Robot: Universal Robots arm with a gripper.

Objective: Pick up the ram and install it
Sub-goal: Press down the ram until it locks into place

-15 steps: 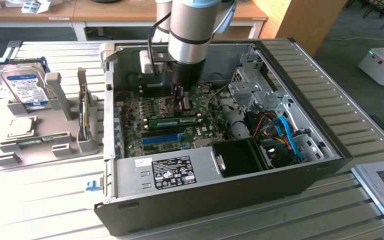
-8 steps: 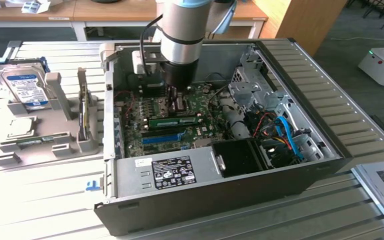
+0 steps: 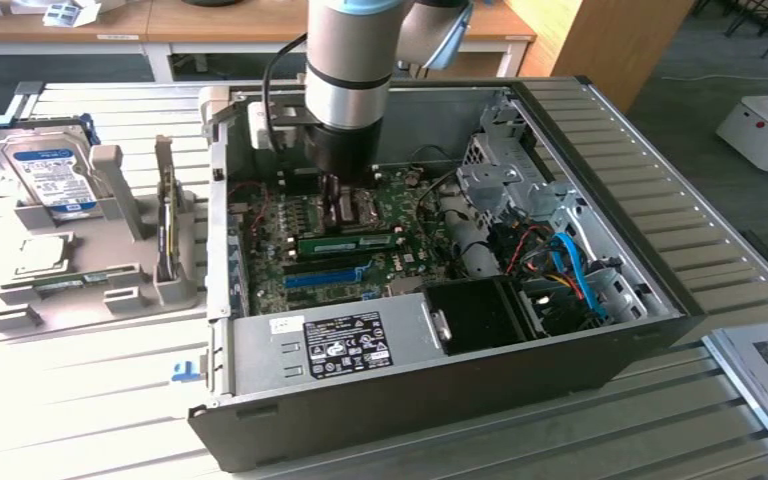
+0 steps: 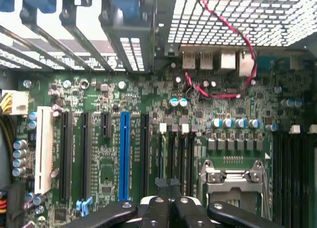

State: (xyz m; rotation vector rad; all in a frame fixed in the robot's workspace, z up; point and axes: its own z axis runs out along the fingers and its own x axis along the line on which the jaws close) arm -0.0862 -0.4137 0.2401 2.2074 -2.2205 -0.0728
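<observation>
Inside the case: gripper (image 3: 335, 192) hovering over motherboard (image 4: 148, 139); fingers (image 4: 157, 184) pinched together, gripping nothing
Ram: green stick (image 3: 347, 241) standing upright in memory slot, near blue slot (image 3: 321, 277)
Risk: red cable (image 4: 233, 50) clear of fingers, snagging unlikely

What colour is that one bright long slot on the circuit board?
Blue: the long blue motherboard slot stands out among black slots, best in the wrist view.

An open computer case (image 3: 651, 300) is laid on a slatted white table (image 3: 77, 400), its motherboard (image 4: 233, 109) exposed. A long blue slot (image 4: 124, 154) and a red cable (image 4: 242, 50) are seen on the board. A hard drive (image 3: 53, 175) is stood in a grey holder (image 3: 117, 280) at the exterior view's left.
</observation>
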